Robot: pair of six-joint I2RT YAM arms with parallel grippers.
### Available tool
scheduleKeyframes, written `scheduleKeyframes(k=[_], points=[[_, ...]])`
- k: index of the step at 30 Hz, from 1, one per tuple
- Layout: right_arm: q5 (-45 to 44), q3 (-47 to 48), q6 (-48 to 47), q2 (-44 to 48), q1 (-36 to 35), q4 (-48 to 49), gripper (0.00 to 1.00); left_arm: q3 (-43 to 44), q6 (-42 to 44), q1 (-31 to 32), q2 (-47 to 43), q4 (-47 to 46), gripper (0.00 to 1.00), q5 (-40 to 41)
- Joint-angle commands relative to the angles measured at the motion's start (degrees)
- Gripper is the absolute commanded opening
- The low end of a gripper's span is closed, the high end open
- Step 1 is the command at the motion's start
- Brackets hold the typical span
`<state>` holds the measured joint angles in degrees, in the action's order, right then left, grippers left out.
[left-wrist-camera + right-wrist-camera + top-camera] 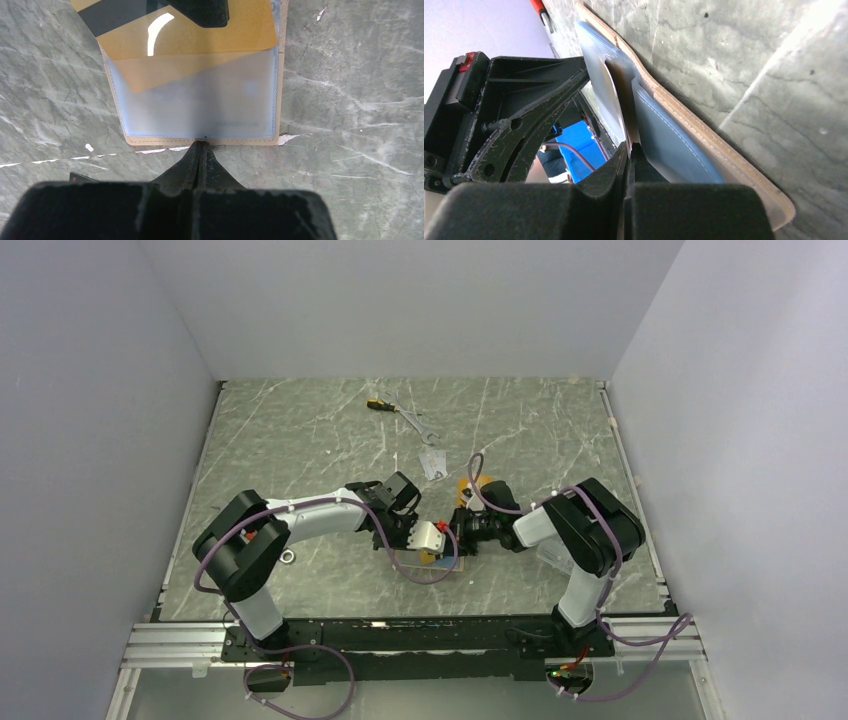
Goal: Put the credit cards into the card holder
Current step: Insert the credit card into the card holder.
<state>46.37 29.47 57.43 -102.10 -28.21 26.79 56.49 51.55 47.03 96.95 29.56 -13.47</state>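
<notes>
The tan card holder (150,141) lies open on the table, its clear blue-tinted pocket facing up. The orange card (200,45), with a black stripe, sits slanted with its lower part inside that pocket. My right gripper (630,146) is shut on the card's edge (606,95), over the holder (684,125); one of its fingers (200,12) shows at the top of the left wrist view. My left gripper (200,145) is shut with nothing between the fingers, its tips touching the holder's near edge. In the top view both grippers (432,540) (462,532) meet over the holder (435,560).
A silver-grey card (432,462) lies behind the grippers, with an orange thing (463,486) next to it. A screwdriver (377,404) and a wrench (420,425) lie at the back. A small ring (287,557) lies by the left arm. A clear box (550,552) sits under the right arm.
</notes>
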Motion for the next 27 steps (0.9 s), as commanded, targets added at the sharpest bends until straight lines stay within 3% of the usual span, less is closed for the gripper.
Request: scheduleKeyframes(k=[1,20,25,27], points=[[-8.13,-1.5,2.27,-0.96,-0.2,2.9,0.0,-2.78,0.96,0.94,2.39,3.26,0.0,-0.69],[-10.84,-3.4,6.89,-1.51,-3.09,7.71,0.0,-4.76,2.22,1.94,2.12,2.27,0.0,-0.62],[-11.26,-2.66,5.88,-1.49,-3.25,5.01,0.25,-4.99,2.62,1.93,1.67,2.48,0.0,-0.16],[-12.28,-1.98,3.74,0.14,-3.43,0.45,0.39,-4.83,2.61,1.95,1.46,2.8,0.0,-0.29]])
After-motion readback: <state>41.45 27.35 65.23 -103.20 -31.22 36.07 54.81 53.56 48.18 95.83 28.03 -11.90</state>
